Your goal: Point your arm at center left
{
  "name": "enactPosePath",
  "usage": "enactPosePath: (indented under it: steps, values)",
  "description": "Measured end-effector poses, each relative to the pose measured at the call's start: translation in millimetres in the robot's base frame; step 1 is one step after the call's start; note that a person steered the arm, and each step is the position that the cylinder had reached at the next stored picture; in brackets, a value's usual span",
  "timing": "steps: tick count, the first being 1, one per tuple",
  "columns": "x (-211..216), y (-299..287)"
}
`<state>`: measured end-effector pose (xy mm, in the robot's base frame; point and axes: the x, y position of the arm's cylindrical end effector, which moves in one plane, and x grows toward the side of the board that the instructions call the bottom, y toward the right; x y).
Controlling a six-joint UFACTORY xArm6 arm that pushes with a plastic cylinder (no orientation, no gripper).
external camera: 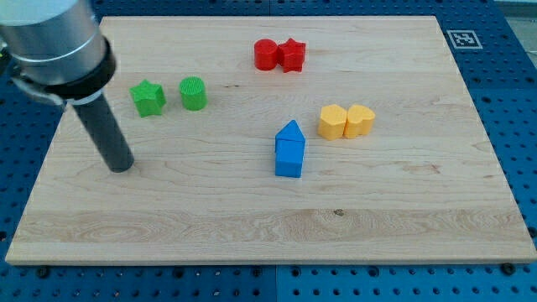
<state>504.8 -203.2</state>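
Observation:
My tip (122,167) rests on the wooden board (252,226) at its left side, about mid-height. A green star block (148,97) and a green cylinder (193,92) sit above and to the right of the tip. A red cylinder (266,54) touches a red star block (292,55) near the view's top. Two blue blocks stand together at the centre: a house-shaped one (290,132) above a blue cube (289,159). Two yellow blocks lie side by side at centre right, one hexagonal (333,122) and one rounded (361,121).
The board lies on a blue perforated table (503,67). A black-and-white marker tag (462,39) sits off the board's top right corner. The arm's grey body (54,42) fills the view's top left corner.

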Motion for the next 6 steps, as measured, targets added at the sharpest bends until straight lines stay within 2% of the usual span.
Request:
enactPosePath:
  steps: [2,3,4,5,6]
  values:
    - [-7,-56]
    - [-34,-67]
    - [-90,-68]
    - [-108,-65]
    - [-122,-26]
